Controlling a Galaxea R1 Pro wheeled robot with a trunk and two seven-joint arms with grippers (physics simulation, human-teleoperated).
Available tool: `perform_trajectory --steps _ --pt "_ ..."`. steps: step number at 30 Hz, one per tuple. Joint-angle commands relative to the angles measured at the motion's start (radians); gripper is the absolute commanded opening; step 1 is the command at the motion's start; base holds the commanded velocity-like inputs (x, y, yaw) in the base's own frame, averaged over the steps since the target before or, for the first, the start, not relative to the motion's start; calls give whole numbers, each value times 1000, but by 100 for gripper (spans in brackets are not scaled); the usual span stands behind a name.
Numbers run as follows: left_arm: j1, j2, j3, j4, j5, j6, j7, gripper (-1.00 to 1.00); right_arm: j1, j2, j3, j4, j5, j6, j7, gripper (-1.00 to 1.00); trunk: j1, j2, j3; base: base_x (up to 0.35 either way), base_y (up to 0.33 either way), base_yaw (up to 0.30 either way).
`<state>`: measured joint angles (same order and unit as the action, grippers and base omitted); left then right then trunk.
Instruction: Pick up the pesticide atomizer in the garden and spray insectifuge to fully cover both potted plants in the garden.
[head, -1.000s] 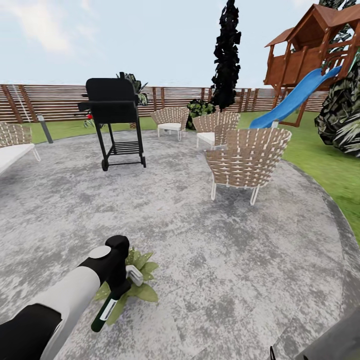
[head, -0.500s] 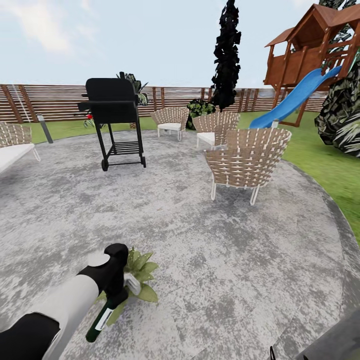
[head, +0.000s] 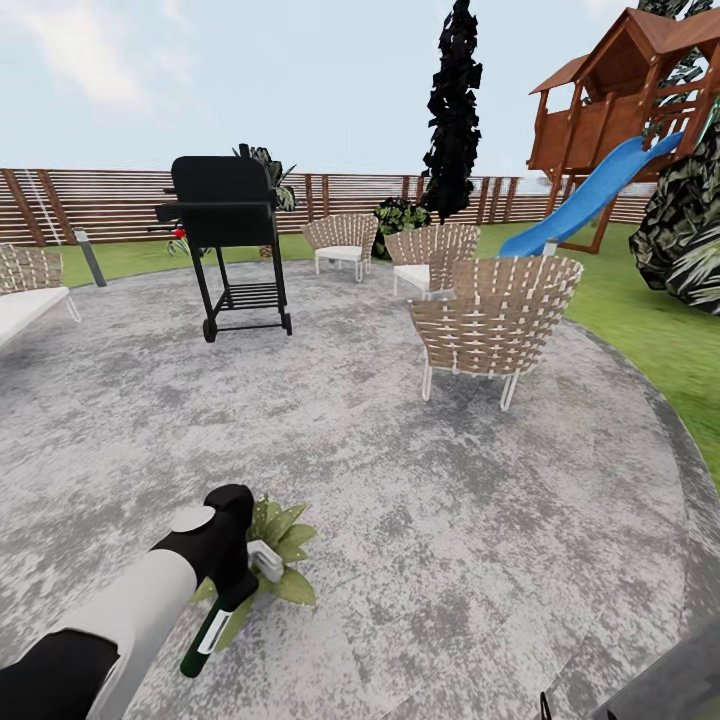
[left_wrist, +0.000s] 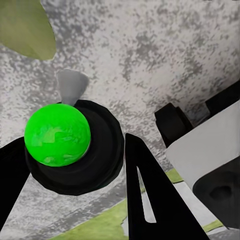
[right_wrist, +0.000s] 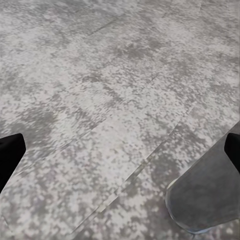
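The left gripper (head: 240, 578) is closed around the slim dark green spray bottle with a white label and pale trigger head (head: 212, 630), holding it tilted, base pointing down toward the robot and the pale trigger head (head: 266, 560) uppermost. The bottle hangs directly over one low rosette of broad pointed green leaves (head: 283, 553) sitting on the round mottled grey paved patio (head: 420, 520); the trigger head overlaps the leaves in the head view. In the left wrist view the bottle's bright green round end (left_wrist: 57, 134) sits inside a black ring between the dark fingers (left_wrist: 145, 200), with a leaf (left_wrist: 27, 27) beyond it over the paving.

The right gripper (right_wrist: 120, 155) stands open, its black fingertips wide apart over bare grey paving.

Farther off stand a black wheeled barbecue grill (head: 228, 240), three woven wicker chairs (head: 495, 320), a brown slatted wooden fence (head: 100, 205) and a wooden play tower with a blue slide (head: 590, 195) on the green lawn (head: 650, 340)
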<state>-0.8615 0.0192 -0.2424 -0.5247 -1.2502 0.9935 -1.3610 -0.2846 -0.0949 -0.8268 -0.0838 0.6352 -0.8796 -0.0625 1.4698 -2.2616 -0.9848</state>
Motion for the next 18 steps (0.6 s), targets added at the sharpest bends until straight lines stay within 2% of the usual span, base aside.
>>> perform_trajectory --steps 1,4,6,9,10,13,16,18 --pt "0 1 -4 -1 -6 10 -9 -100 -1 -1 -4 1 11 -3 -7 100 0 0 -1 0 0 0" --pt "0 3 -1 1 -6 10 -3 -100 -1 -3 -4 1 11 -2 -6 100 0 0 -1 0 0 0" --pt "1 3 1 1 -5 10 15 -100 -1 -4 6 2 35 -2 -5 100 0 0 -1 0 0 0" --pt "1 2 2 2 -5 10 25 -100 -1 -5 51 6 146 0 -5 100 0 0 -1 0 0 0" --pt "1 0 0 -1 -4 10 27 -100 -1 -5 67 7 218 2 -5 100 0 0 -1 0 0 0" --pt "-2 -7 -2 -4 -3 11 29 -100 -1 -5 70 7 234 2 -6 100 0 0 -1 0 0 0" --pt "-6 -42 -3 -3 -9 16 32 -100 -1 -5 70 7 236 2 -7 100 0 0 -1 0 0 0" --pt "-3 -46 -2 -2 -12 17 34 -100 -1 -4 71 7 236 2 -7 100 0 0 -1 0 0 0"
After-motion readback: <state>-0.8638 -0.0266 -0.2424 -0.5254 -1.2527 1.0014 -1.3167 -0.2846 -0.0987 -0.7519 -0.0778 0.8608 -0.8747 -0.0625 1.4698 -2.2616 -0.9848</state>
